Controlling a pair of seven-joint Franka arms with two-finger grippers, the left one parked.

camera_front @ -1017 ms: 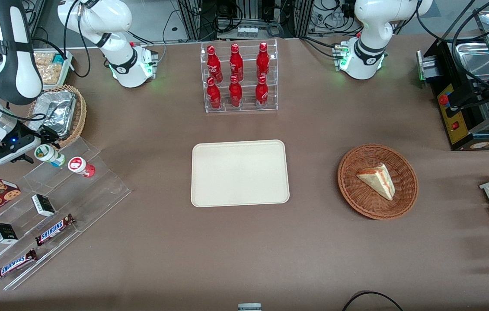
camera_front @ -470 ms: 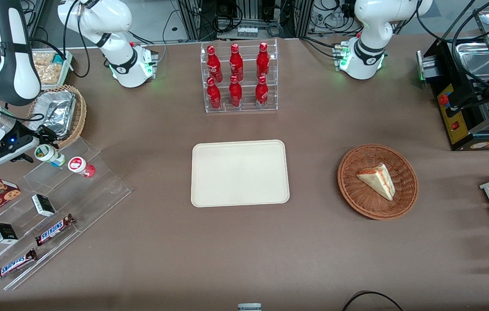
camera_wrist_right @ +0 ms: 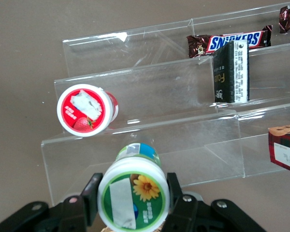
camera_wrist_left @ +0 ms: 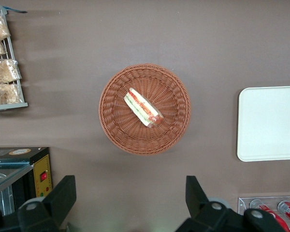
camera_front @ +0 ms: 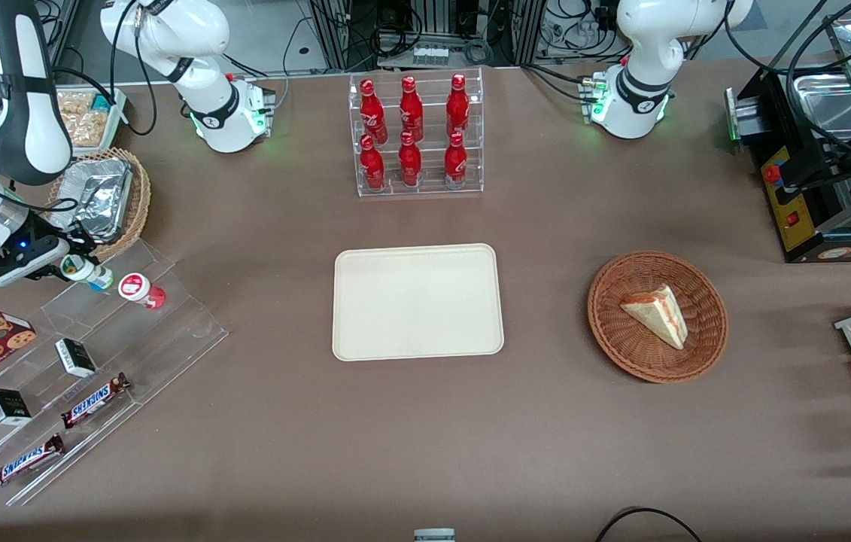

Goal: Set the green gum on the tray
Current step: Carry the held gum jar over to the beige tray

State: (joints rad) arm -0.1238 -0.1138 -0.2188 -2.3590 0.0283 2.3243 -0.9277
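Gripper [camera_wrist_right: 133,193] black plastic around glossy plastic green gum [camera_wrist_right: 133,194]; clear acrylic shelf [camera_wrist_right: 150,140]; matt beige tray [camera_front: 417,301]; brown smooth table [camera_front: 425,436].

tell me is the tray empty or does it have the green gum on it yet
Empty. The tray is bare; the green gum sits between the gripper jaws at the clear stepped rack.

The small white cylindrical green gum bottle with its green-and-white lid [camera_wrist_right: 133,200] [camera_front: 86,272] is sitting clamped between the gripper [camera_wrist_right: 130,198] fingers [camera_wrist_right: 91,195], while the flat beige rectangular tray [camera_front: 417,301] is lying bare mid-surface, well apart.
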